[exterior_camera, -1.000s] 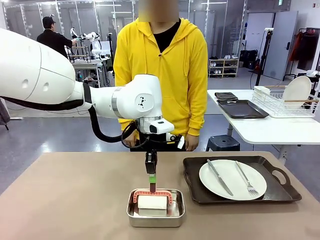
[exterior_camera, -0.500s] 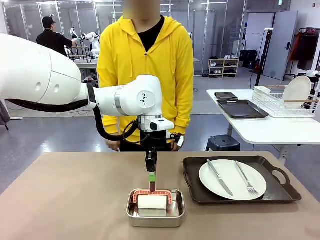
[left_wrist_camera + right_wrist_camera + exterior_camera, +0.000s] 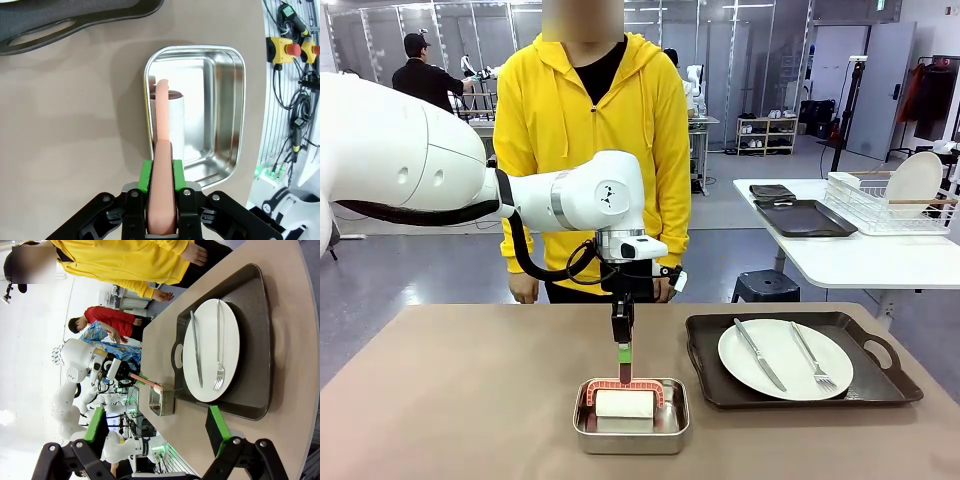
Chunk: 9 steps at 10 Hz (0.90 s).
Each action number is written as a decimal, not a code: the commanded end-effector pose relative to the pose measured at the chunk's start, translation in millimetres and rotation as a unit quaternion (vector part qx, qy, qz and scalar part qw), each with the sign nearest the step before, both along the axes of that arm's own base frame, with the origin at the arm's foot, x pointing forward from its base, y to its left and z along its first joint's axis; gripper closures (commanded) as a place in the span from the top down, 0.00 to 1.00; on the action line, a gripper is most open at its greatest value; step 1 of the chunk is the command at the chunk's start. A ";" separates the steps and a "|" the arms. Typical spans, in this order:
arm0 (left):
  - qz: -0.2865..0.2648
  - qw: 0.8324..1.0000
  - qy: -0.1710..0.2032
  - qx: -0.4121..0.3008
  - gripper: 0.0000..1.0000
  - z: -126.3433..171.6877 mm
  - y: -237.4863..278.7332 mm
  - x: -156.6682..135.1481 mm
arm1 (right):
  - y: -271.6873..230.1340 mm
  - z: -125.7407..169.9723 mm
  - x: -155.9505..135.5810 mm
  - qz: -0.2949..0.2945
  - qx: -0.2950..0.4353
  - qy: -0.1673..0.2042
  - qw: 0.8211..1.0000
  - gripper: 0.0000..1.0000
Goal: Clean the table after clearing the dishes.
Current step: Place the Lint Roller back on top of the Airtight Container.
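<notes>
**Front view.** The left gripper [image 3: 624, 365] points straight down over the steel pan [image 3: 630, 447], which sits on the bench [image 3: 460, 400] near its close edge. The cleaning tool [image 3: 624, 404] stands with its white head in the pan and its pink handle rising upright, so a top-down approach meets the handle squarely. The pan probably serves to keep the tool's head off the bench top. Just right of the pan, the plate [image 3: 785, 358] lies on the dark tray [image 3: 710, 385], with the knife [image 3: 758, 354] and fork [image 3: 810, 355] laid across it. With these dishes on the bench, clearing appears incomplete. The person [image 3: 585, 150] stands at the far side, hands off the bench.

**Left wrist view.** The left gripper [image 3: 161, 172] pinches the cleaning tool [image 3: 162, 130] by its handle. The green pads [image 3: 145, 175] press both sides with no visible gap. The tool's head rests against one long wall of the steel pan [image 3: 220, 110], which stands on the bench [image 3: 65, 125].

**Right wrist view.** The right gripper [image 3: 157, 422] is spread wide, with nothing between its pads. It is held above the bench [image 3: 300, 390], facing the dark tray [image 3: 255, 340] and the plate [image 3: 212, 350]. That attitude looks suited to reaching for the tray.
</notes>
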<state>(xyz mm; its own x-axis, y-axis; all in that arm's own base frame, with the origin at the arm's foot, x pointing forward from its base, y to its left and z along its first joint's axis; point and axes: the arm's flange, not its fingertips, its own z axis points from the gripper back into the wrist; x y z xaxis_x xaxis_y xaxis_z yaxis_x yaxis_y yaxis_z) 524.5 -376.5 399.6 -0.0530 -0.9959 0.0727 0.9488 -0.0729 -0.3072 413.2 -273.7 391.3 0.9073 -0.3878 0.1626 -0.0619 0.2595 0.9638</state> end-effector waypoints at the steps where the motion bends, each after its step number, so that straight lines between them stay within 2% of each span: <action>1: 0.013 1.000 -0.022 -0.002 0.32 -8.7 9.0 13.1 | 0.4 3.6 -1.6 0.002 0.001 -0.004 1.000 1.00; 2: 0.019 0.999 -0.029 -0.003 0.32 -4.9 9.9 13.1 | 0.4 3.6 -1.6 0.002 0.001 -0.004 1.000 1.00; 3: 0.019 0.999 -0.032 -0.002 0.43 -0.4 10.5 13.3 | 0.4 3.6 -1.6 0.002 0.001 -0.004 1.000 1.00; 4: 0.020 0.999 -0.035 -0.004 0.35 3.1 12.2 12.8 | 0.4 3.6 -1.6 0.002 0.001 -0.004 1.000 1.00; 5: 0.024 0.999 -0.034 -0.003 0.54 6.8 14.1 13.6 | 0.4 3.6 -1.6 0.002 0.001 -0.004 1.000 1.00; 6: 0.022 0.999 -0.035 -0.016 0.46 10.2 14.8 13.5 | 0.4 3.6 -1.6 0.002 0.001 -0.004 1.000 1.00; 7: 0.020 0.999 -0.039 -0.020 0.65 17.1 14.8 12.7 | 0.4 3.6 -1.6 0.002 0.001 -0.004 1.000 1.00; 8: 0.021 0.999 -0.040 -0.022 0.57 25.1 16.9 11.6 | 0.4 3.6 -1.6 0.002 0.001 -0.004 1.000 1.00; 9: 0.023 0.999 -0.036 -0.024 0.76 33.3 19.2 9.7 | 0.4 3.6 -1.6 0.002 0.001 -0.004 1.000 1.00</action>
<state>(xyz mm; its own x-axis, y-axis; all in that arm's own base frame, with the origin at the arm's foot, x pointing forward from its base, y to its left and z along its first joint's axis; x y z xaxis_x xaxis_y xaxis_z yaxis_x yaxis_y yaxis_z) 540.8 -363.4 423.6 -0.0174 -0.9947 0.1017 0.9701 -0.0414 -0.2390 413.2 -273.8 391.3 0.9073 -0.3878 0.1626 -0.0618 0.2595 0.9638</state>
